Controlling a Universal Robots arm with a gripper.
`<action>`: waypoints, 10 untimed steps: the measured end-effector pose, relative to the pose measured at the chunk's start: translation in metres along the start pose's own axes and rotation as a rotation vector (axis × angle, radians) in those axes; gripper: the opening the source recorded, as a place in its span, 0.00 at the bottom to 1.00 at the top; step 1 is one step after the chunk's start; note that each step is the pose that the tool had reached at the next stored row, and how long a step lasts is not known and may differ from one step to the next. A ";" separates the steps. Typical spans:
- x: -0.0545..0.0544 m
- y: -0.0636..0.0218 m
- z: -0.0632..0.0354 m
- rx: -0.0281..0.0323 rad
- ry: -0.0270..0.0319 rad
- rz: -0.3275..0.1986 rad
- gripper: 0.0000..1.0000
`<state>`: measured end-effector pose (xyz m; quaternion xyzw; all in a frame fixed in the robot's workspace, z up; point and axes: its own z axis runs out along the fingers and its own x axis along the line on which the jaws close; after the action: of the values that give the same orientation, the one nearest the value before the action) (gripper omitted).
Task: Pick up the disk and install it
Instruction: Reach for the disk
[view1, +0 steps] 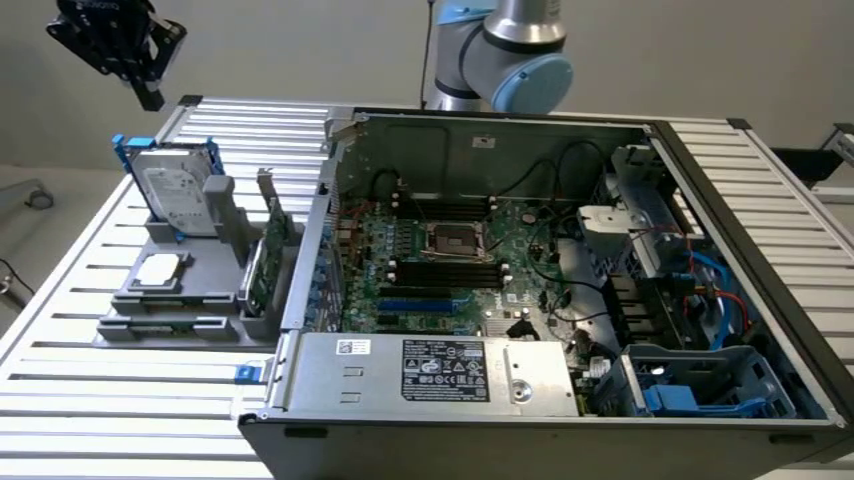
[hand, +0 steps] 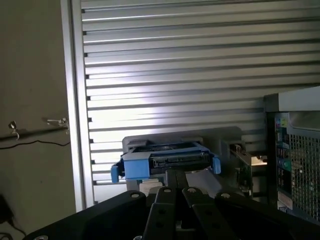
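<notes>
Open computer case (view1: 481, 145), slatted table (view1: 107, 400)

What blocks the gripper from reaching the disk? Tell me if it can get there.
Probably yes. The gripper hangs in open air above the disk, which stands upright in the grey stand with its top edge exposed. Nothing sits between them, though the fingers are shut.

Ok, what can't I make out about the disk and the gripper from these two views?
- Exterior view: the lower end of the disk is hidden in the grey holder, and its label text is too small to read.
- Wrist view: the gripper covers part of the disk and the holder beneath it.
- Exterior view: the upper body of the gripper is cut off by the picture's top edge.
</notes>
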<state>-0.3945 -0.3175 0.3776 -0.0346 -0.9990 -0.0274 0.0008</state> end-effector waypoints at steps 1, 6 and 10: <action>0.002 0.0010 0.0001 0.0000 0.0004 0.000 0.11; 0.014 0.0054 0.0007 0.0002 0.0028 -0.002 0.11; 0.018 0.0066 0.0009 0.0006 0.0083 -0.003 0.11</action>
<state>-0.4124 -0.3096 0.3771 -0.0332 -0.9991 -0.0272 0.0049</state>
